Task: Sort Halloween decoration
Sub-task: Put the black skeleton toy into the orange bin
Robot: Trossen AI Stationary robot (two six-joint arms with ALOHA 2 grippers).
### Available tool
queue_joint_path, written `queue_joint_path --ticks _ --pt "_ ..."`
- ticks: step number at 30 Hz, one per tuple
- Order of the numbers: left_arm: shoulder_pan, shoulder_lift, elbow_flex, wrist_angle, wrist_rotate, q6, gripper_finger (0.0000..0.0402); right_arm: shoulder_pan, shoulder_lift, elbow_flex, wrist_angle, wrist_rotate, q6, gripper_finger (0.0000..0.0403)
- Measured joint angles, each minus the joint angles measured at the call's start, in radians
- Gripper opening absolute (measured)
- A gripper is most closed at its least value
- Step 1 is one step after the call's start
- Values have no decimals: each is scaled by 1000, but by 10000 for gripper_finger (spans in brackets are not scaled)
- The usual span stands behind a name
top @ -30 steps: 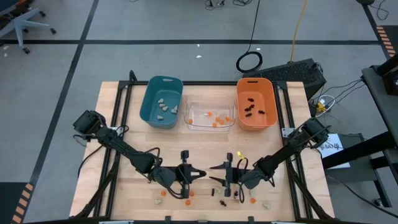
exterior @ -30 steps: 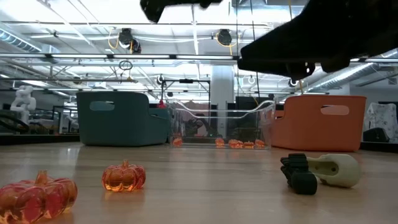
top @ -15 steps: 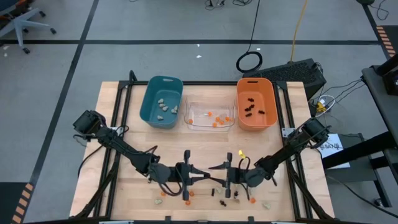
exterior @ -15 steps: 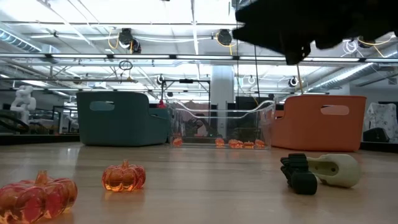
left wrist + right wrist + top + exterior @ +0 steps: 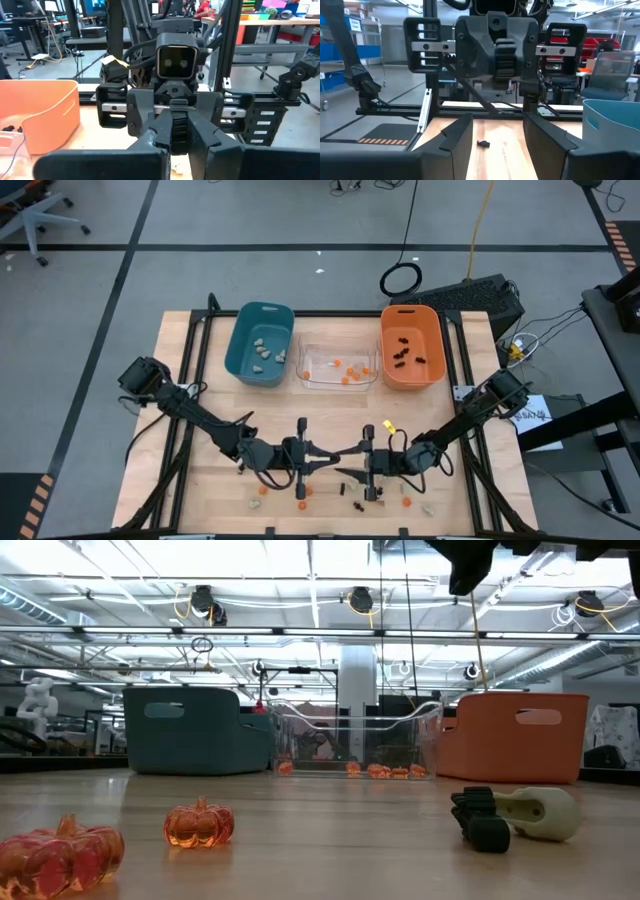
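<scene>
Roughly: teal bin [image 5: 259,345] five pale lumps [image 5: 266,350].

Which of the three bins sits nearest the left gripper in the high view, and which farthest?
Measured from the left gripper, near the table's front middle:
1. Clear bin, straight back in the middle.
2. Teal bin, back and to the left.
3. Orange bin, back and to the right.

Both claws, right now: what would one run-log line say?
left claw: shut, mid-table, facing right claw | right claw: open, nothing seen held | bins: teal pale lumps, clear orange trinkets, orange black ones
</scene>
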Motion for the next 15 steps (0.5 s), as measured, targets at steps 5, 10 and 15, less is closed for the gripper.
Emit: queue_joint_path --ticks 5,10,15 --pt "1 0 0 -7 0 22 29 -6 0 0 11 1 0 160" --pt "10 12 0 -31 1 24 29 -23 0 0 -3 3 -1 160" --pt "16 13 0 -103 -16 -6 29 -24 0 0 -80 6 27 160"
